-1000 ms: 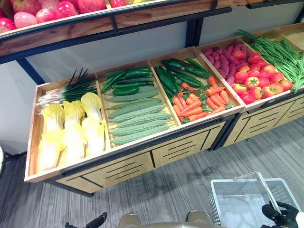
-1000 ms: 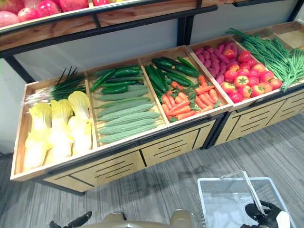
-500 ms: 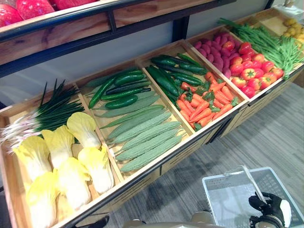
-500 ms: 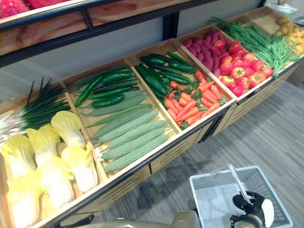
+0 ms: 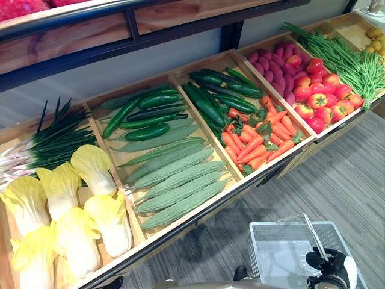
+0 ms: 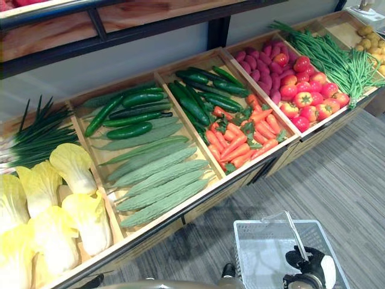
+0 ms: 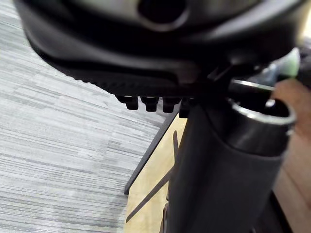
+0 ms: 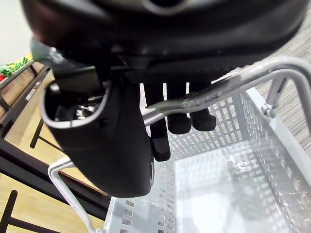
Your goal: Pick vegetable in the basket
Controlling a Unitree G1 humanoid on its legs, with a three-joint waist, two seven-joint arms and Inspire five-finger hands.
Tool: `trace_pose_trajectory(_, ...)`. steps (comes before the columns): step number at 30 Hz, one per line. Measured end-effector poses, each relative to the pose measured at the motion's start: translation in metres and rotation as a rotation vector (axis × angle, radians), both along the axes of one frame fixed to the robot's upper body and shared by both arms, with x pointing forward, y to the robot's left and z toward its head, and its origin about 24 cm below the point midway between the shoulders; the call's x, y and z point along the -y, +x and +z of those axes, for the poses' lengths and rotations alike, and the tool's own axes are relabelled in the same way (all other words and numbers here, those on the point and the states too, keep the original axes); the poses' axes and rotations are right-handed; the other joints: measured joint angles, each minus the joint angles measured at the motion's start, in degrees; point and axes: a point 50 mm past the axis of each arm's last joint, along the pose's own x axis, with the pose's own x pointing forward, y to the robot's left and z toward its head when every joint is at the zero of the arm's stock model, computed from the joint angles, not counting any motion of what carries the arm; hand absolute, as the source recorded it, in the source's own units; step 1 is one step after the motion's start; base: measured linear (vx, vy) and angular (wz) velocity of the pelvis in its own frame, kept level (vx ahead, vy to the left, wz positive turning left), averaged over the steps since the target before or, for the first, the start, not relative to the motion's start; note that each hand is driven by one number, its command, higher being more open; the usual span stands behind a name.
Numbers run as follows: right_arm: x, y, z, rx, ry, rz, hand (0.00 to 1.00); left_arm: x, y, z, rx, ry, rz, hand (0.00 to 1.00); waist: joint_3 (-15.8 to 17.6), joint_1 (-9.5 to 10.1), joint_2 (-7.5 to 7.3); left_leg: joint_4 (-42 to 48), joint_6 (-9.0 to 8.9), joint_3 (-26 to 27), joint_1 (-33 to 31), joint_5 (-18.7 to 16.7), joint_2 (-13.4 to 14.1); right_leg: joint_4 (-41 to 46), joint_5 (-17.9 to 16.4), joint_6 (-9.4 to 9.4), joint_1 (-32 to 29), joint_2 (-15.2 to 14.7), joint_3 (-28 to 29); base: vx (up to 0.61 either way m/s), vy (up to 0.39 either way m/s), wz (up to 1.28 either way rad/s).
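Right hand (image 5: 329,265) remains clenched round the handle (image 8: 233,87) of the empty basket (image 5: 287,256), while the viewpoint has closed on the vegetables (image 5: 174,180), which lie unpicked beyond the basket.

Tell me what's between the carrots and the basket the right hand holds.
In the left eye view, the stand's wooden front edge and a strip of grey floor lie between the carrots and the basket gripped by the right hand.
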Motion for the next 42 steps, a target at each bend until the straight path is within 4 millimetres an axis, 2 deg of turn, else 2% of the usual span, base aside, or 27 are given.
trace_pose_trajectory(5,0.0,-0.002,0.0,-0.006,-0.005,-0.005,0.0,0.001,0.003,0.001,0.023,0.013,0.008,1.0,-0.34,-0.02,-0.15,-0.68,0.18,-2.08,0.25,0.89,-1.39,-2.23,1.16,0.81,2.05,-0.65,-1.69,-0.06,0.001,0.21)
trace_pose_trajectory(8,0.0,-0.006,-0.002,-0.022,-0.006,-0.02,0.0,-0.001,0.008,0.003,0.055,0.037,-0.001,1.0,-0.61,-0.02,-0.04,-0.73,0.09,-5.06,-1.44,1.29,-1.77,-2.24,1.21,0.88,2.42,-0.93,-4.26,-0.1,-0.001,0.49)
trace_pose_trajectory(11,-0.003,-0.007,-0.005,-0.029,0.018,-0.058,0.0,-0.001,0.011,0.004,0.067,0.048,-0.011,1.0,-0.59,0.17,-0.3,-1.61,0.09,-8.02,-2.69,3.24,-2.52,-2.24,1.55,0.6,2.52,-1.44,-7.08,-0.11,-0.021,0.5)
trace_pose_trajectory(13,-0.006,-0.01,-0.008,-0.032,0.037,-0.097,0.0,-0.001,0.011,0.004,0.066,0.048,-0.015,1.0,-0.59,0.6,-0.3,-1.83,0.21,-9.39,-3.43,3.73,-2.55,-2.24,1.73,0.43,2.53,-1.37,-8.43,-0.12,-0.016,0.36)
trace_pose_trajectory(14,-0.009,-0.013,-0.01,-0.026,0.058,-0.148,0.0,-0.001,0.011,0.005,0.061,0.053,-0.027,1.0,-0.58,1.65,-0.28,-2.52,0.06,-10.11,-3.48,4.41,-2.6,-2.24,2.07,0.17,2.56,-1.32,-9.0,-0.13,-0.01,0.23)
trace_pose_trajectory(22,-0.015,-0.017,-0.013,-0.017,0.073,-0.206,0.0,-0.003,0.008,0.006,0.047,0.071,-0.043,1.0,-0.01,2.33,-1.15,-3.49,0.06,-10.94,-3.59,5.11,-2.6,-2.49,2.46,0.19,3.27,-1.32,-10.03,-0.14,0.001,0.09)
trace_pose_trajectory(29,-0.013,-0.024,-0.014,-0.032,0.077,-0.236,0.0,-0.006,0.013,0.009,0.093,0.073,0.001,1.0,0.17,2.42,-0.9,-4.81,-0.24,-11.34,-3.88,5.66,-2.49,-2.3,2.32,0.17,2.47,-1.29,-10.11,0.0,-0.014,0.01)
trace_pose_trajectory(32,-0.011,-0.029,-0.014,-0.035,0.076,-0.261,0.0,-0.008,0.01,0.008,0.119,0.049,0.102,1.0,0.06,2.25,-0.71,-5.27,-0.04,-12.19,-3.38,6.03,-2.78,-2.23,2.21,0.25,3.19,-1.51,-11.07,0.12,0.001,0.15)
trace_pose_trajectory(38,-0.01,-0.025,-0.013,-0.021,0.075,-0.265,0.0,-0.024,-0.015,0.01,0.112,0.067,0.42,1.0,0.19,2.27,-1.3,-4.76,-0.01,-12.62,-1.52,6.03,-3.93,-2.2,1.57,0.72,5.73,-2.46,-11.82,0.07,0.019,0.09)
trace_pose_trajectory(40,-0.008,-0.021,-0.011,-0.006,0.073,-0.275,0.0,-0.03,-0.028,0.011,0.081,0.086,0.53,1.0,0.06,2.36,-1.3,-4.44,0.25,-12.55,-1.27,5.87,-4.15,-2.2,1.36,0.94,6.11,-2.69,-11.79,-0.01,0.017,0.0)
trace_pose_trajectory(42,-0.004,-0.016,-0.009,0.009,0.07,-0.279,0.0,-0.041,-0.05,0.013,0.037,0.108,0.723,1.0,-0.13,2.35,-0.98,-4.36,0.77,-12.33,-1.13,5.48,-4.04,-2.21,1.33,0.99,6.11,-2.69,-11.55,-0.05,0.028,-0.03)
